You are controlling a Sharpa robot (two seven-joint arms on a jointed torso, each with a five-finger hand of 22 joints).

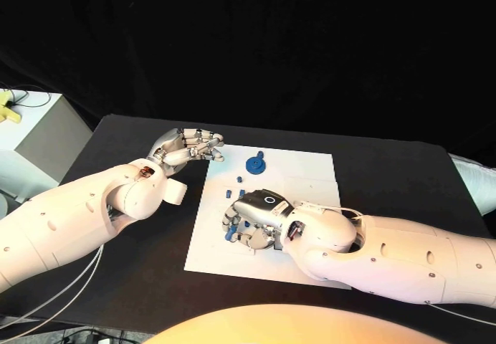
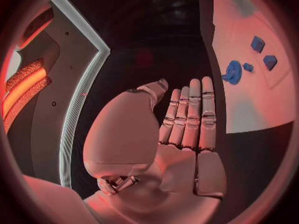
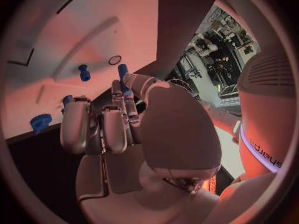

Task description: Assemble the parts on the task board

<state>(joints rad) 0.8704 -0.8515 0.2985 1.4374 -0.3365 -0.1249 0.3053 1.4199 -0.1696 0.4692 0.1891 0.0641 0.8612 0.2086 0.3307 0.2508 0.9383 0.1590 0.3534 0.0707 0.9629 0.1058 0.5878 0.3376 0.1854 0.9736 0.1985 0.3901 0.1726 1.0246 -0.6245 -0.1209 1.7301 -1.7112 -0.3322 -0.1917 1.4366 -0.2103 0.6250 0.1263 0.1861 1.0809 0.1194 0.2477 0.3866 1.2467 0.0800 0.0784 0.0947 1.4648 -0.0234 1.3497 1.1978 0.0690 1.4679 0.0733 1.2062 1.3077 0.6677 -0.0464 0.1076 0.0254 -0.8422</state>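
Your right robot hand is curling over small parts mid-board, grip unclear; your left robot hand, loosely curled and holding nothing, is hovering at the board's corner; a blind pinch risks scattering them.

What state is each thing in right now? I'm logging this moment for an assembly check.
task board: flat on the table, small blue parts on it.
blue gear: lying on the board, untouched.
left robot hand: at the board's far left corner, holding nothing, fingers loosely curled.
right robot hand: over the board's parts, fingers curled down; whether it grips one, cannot tell.
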